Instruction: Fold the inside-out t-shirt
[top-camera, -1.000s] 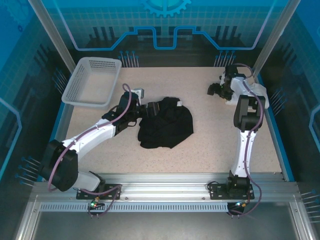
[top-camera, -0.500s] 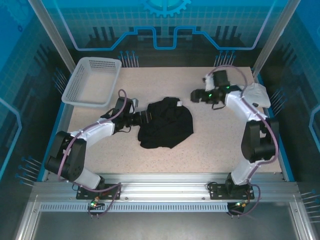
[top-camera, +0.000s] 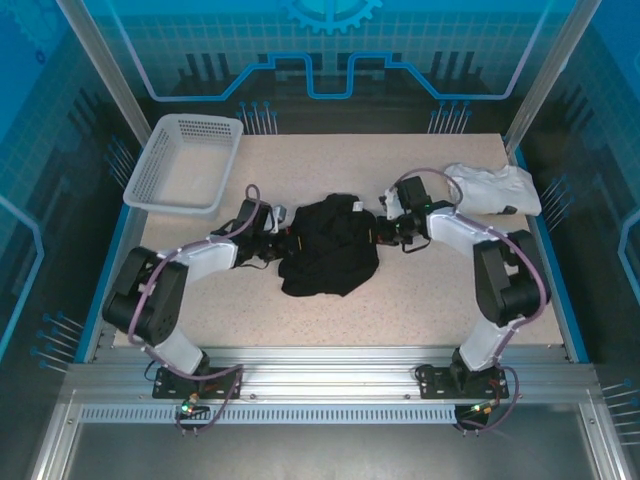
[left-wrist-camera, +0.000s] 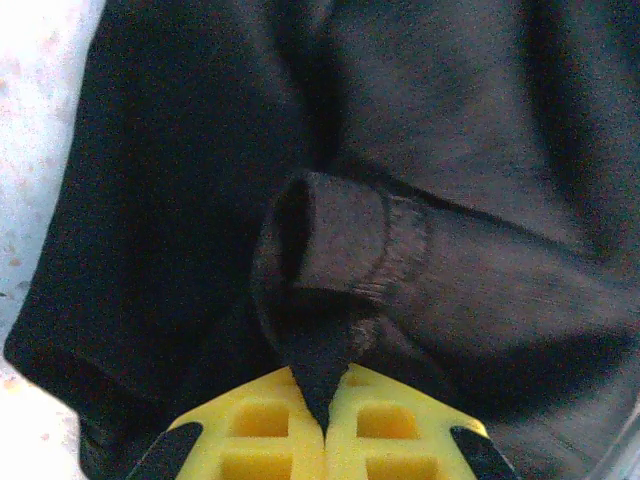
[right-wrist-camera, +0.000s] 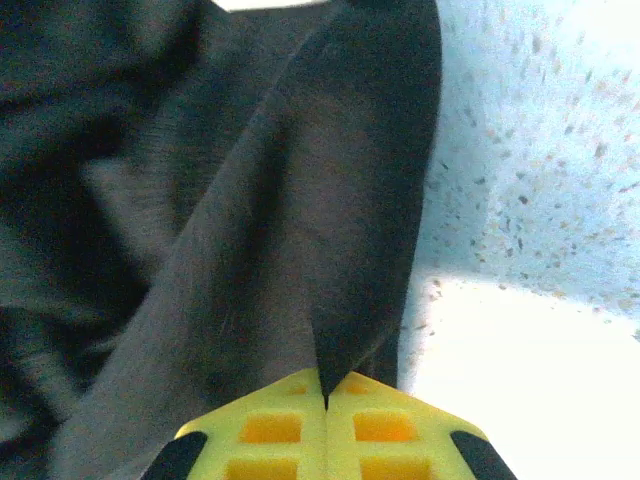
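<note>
The black inside-out t-shirt (top-camera: 330, 248) lies bunched in the middle of the table, a small pale label (top-camera: 357, 207) showing at its far edge. My left gripper (top-camera: 288, 242) is at the shirt's left edge, shut on a fold of black cloth; in the left wrist view the yellow fingertips (left-wrist-camera: 262, 412) pinch a hemmed sleeve fold of the t-shirt (left-wrist-camera: 340, 250). My right gripper (top-camera: 376, 232) is at the shirt's right edge, shut on the cloth too. In the right wrist view a ridge of the t-shirt (right-wrist-camera: 330, 230) runs up from the yellow fingertips (right-wrist-camera: 390, 425).
A white mesh basket (top-camera: 186, 162) stands at the far left of the table. A white folded garment (top-camera: 494, 188) lies at the far right, beyond my right arm. Pale speckled tabletop (top-camera: 420, 295) lies bare in front of the shirt.
Both grippers came in to the shirt's sides and closed on its cloth. The right arm swung down from the far right, uncovering the white garment. The shirt is bunched a little narrower.
</note>
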